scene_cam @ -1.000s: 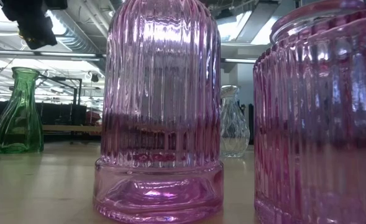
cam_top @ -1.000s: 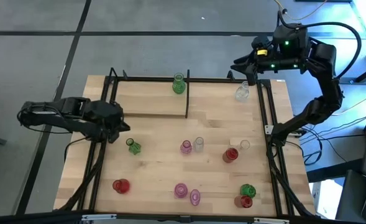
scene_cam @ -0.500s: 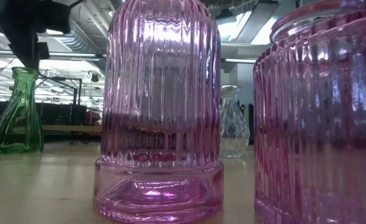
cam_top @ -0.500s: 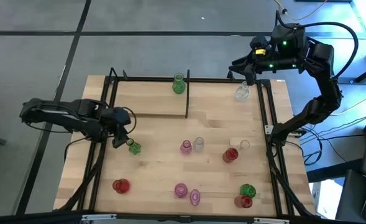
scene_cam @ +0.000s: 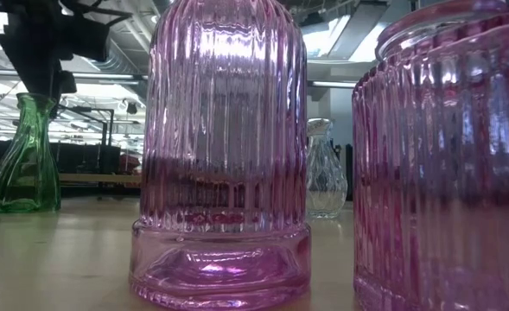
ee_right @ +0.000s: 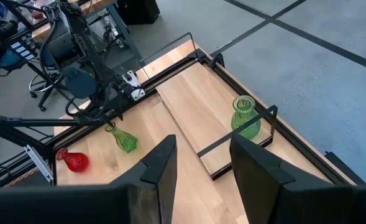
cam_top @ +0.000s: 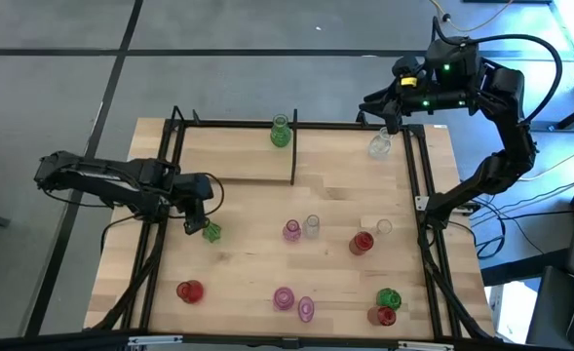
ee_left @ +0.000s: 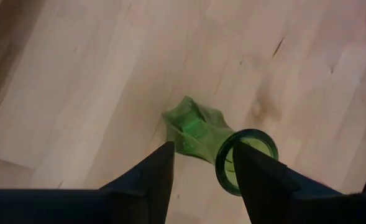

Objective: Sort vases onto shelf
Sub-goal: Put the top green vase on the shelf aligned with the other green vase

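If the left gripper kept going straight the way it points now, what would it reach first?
Most likely the green vase on the table: the left gripper points down at it, fingers open either side of its neck. How near it is stays unclear.

left claw [ee_left: 198, 168] | green vase [ee_left: 198, 127] between fingers | surrounding tabletop [ee_left: 108, 74] seemingly free

Three green vases [cam_top: 210, 231], three red [cam_top: 189, 291], three pink [cam_top: 291, 230], three clear [cam_top: 380, 146].

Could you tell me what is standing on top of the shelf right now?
One green vase stands on the shelf by its far edge; the rest of the board shows bare, and no arm covers it.
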